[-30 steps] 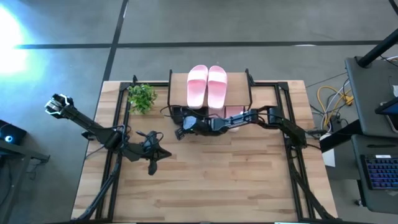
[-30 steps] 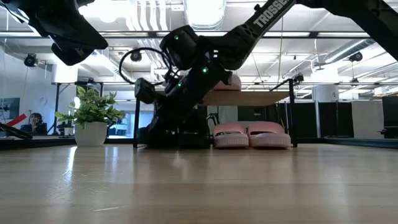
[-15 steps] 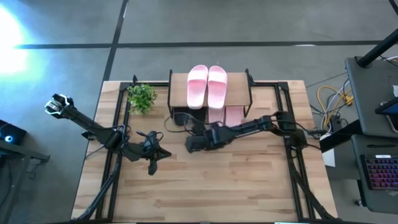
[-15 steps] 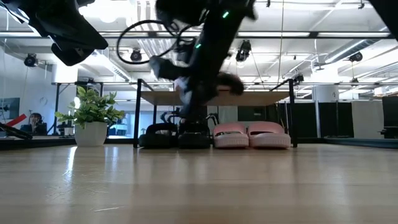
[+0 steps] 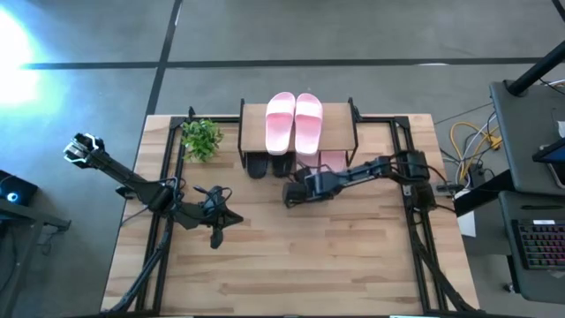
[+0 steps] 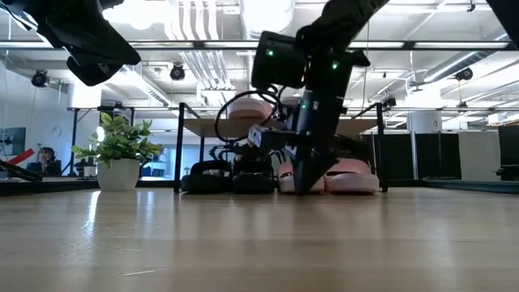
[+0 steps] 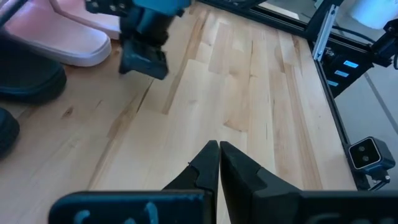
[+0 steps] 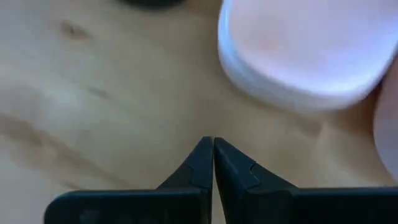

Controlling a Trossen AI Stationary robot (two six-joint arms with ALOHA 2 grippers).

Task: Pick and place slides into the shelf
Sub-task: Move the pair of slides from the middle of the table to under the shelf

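The shelf (image 5: pixel 340 119) stands at the table's far edge. Two pink slides (image 5: pixel 295 121) lie on its wooden top board. On the table under the board, two black slides (image 6: pixel 229 177) sit on the left and two pink slides (image 6: pixel 350 177) on the right. My right gripper (image 5: pixel 290 197) is shut and empty. It points down above the table, just in front of the lower level, with a pink slide's rounded end (image 8: pixel 298 53) right ahead of it. My left gripper (image 5: pixel 214 238) is shut and well above the table, left of centre.
A small potted plant (image 5: pixel 201 138) stands left of the shelf at the far edge. Black frame rails (image 5: pixel 170 168) run along both table sides. Bare wooden tabletop (image 5: pixel 300 265) spreads across the near half. The room behind holds desks and a seated person far left.
My right gripper has drawn back from the black slides under the shelf's left part. It rose, swung toward the near edge, then moved right and came down in front of the lower pink slides. The black slides stay side by side under the board.
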